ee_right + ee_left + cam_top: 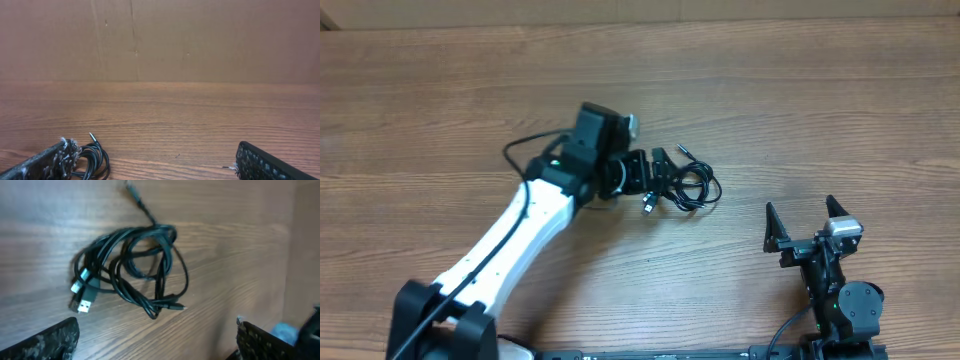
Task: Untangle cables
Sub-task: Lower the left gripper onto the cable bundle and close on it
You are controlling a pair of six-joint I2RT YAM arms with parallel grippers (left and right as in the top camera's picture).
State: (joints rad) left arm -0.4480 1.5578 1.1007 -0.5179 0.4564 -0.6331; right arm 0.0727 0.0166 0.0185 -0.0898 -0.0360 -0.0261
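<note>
the light, floppy cables [135, 270] lie tangled on the bench [820, 90] just before the wide-open left claw [660, 178], probably best pinched near the stiffer usb plug [85, 302], while the right claw [801, 215] sits open, well apart.

Light over the table [770, 80] is soft, even and warm, no glare on the wood; shadows are faint and hug whatever casts them. The left wrist view is dimmer and smeared, the cables [135, 270] soft-edged, its bottom corners out of focus; the right wrist view shows the grain crisply.
</note>
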